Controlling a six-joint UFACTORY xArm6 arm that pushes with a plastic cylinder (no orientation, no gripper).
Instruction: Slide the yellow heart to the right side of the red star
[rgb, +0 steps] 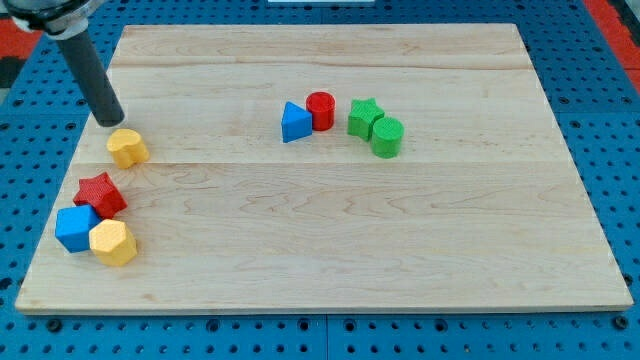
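Observation:
The yellow heart (127, 147) lies on the wooden board near the view's left edge. My tip (109, 121) stands just above and to the left of it, very close to the heart. The red star (99, 194) lies below the heart, toward the view's lower left. It touches a blue block (75, 228) and sits just above a yellow hexagonal block (113, 242).
A blue triangle (295, 123) and a red cylinder (320, 109) stand together near the board's top middle. A green star (364, 117) and a green cylinder (387, 136) stand to their right. The board's left edge (62, 190) runs close to the red star.

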